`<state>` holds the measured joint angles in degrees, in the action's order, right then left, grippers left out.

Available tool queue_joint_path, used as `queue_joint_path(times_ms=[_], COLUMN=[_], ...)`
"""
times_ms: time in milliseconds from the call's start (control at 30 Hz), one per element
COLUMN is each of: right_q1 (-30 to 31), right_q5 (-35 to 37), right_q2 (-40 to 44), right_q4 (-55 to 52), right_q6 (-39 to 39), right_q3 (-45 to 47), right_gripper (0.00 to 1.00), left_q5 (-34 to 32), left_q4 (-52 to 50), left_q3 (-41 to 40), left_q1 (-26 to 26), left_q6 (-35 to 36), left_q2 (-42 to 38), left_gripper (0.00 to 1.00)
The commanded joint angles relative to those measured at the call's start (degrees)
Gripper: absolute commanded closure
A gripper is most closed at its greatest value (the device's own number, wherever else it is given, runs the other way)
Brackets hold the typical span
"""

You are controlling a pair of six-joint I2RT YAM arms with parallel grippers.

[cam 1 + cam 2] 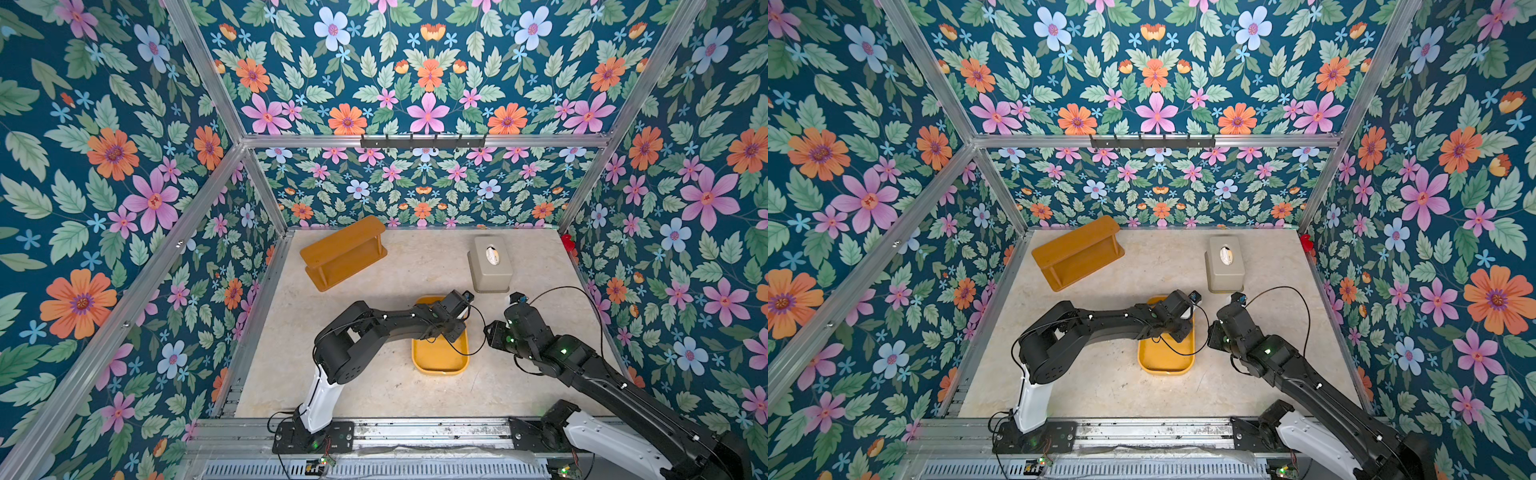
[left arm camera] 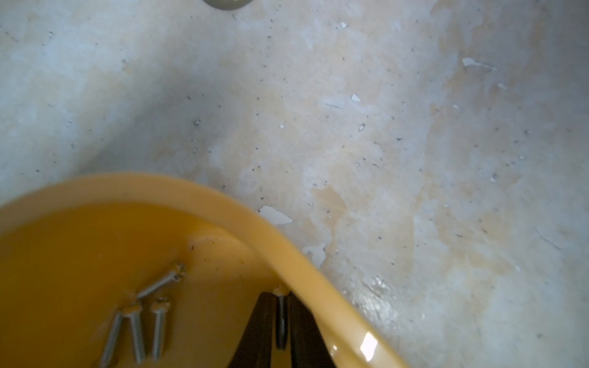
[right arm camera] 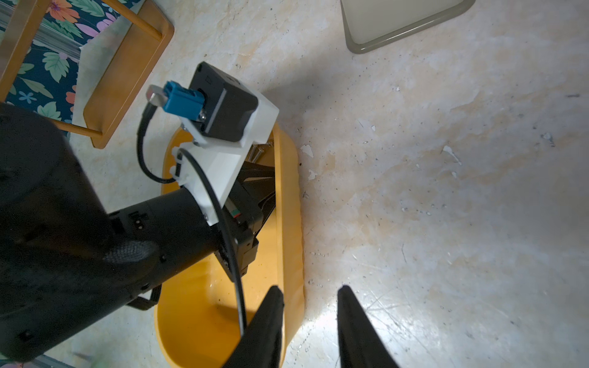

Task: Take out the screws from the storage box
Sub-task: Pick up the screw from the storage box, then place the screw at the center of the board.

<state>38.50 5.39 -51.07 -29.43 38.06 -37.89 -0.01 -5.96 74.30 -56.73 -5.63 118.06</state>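
**Screw pinched inside the box, none seen outside it**

The left gripper (image 2: 279, 299) is reaching down into the far end of the storage box (image 2: 191, 188), close against its curved wall. Its dark fingers are pressing nearly together on one screw (image 2: 281, 321), which is standing lengthwise between them with its head poking out past the tips. The screw is not yet clear of the box. Four loose screws (image 2: 137, 325) are lying on the yellow floor just beside the grip, three roughly parallel and one slanting across above them.

The right gripper (image 3: 309, 288) is hovering at the right long side of the box with its jaws partly apart. One finger is over the inside and the other over the table (image 3: 446, 191), with bare table showing between them, so it is holding nothing.

Judging by this, the job is sitting near its start. One screw is gripped for lifting, four are waiting, and no screw is showing on the table, though such small things could be escaping the top views.

In both top views the box (image 1: 440, 357) is sitting mid-table between the arms, well apart from the wooden shelf (image 1: 343, 251) and near the tissue box (image 1: 490, 266).

No brand, label or legible writing is showing anywhere. The blue connector (image 3: 185, 98) on the left wrist is carrying no readable marks.
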Motion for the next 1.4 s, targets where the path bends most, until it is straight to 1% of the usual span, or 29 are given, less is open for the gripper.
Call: queue_joint_path(times_ms=[0,33,67,200,367,567,767,867,967,1033,1133,1267,1367], right_q1=[-0.01,0.04,0.02,0.00,0.02,0.04,0.16,1.67,3.29,4.85,6.61,7.00,7.17], right_q5=[0.86,0.85,0.78,0.20,-0.41,-2.70,-7.48,-8.16,-8.47,-7.29,-3.45,-0.56,3.08], right_q2=[0.41,0.49,0.50,0.19,-0.85,-4.33,-12.46,-17.42,-23.87,-29.21,-37.48,-46.10,-50.07], right_q4=[-0.26,-0.33,-0.37,-0.15,0.85,3.54,6.46,8.11,8.90,9.32,7.11,6.08,4.30], right_q6=[-0.20,-0.21,-0.21,-0.27,-0.97,-2.62,-3.87,-4.22,-4.05,-3.57,-3.08,-1.95,-1.94], right_q3=[-0.44,-0.54,-0.61,-1.00,-1.64,-3.22,-7.11,-9.73,-13.21,-16.22,-21.69,-26.10,-28.94], right_gripper=[0.66,0.66,0.67,0.67,0.67,0.67,0.68,0.68,0.68,0.68,0.67,0.64,0.62], left_q5=[0.81,0.80,0.72,-0.17,-1.37,-5.79,-10.65,-12.54,-11.94,-11.47,-11.15,-11.85,-10.91], left_q4=[-11.49,-12.11,-12.40,-12.83,-11.13,-9.77,-13.55,-13.96,-13.08,-12.13,-9.56,-6.62,-3.65], left_q3=[0.20,0.40,0.36,-0.27,-0.98,-0.91,-3.29,-8.09,-13.97,-18.48,-24.67,-30.17,-33.28], left_q1=[0.00,-0.01,0.02,0.00,-0.04,0.26,1.70,3.76,7.12,9.81,12.95,13.66,13.61], left_q6=[-0.69,-0.97,-1.12,-2.91,-5.97,-8.44,-11.02,-12.82,-15.08,-16.29,-16.87,-17.99,-19.53], left_q2=[2.38,2.79,2.91,1.70,-5.17,-12.29,-20.55,-26.24,-32.13,-35.76,-39.09,-39.07,-38.83], left_gripper=[0.93,0.98,1.00,1.00,1.00,1.00,1.00,1.00,1.00,1.00,1.00,1.00,1.00])
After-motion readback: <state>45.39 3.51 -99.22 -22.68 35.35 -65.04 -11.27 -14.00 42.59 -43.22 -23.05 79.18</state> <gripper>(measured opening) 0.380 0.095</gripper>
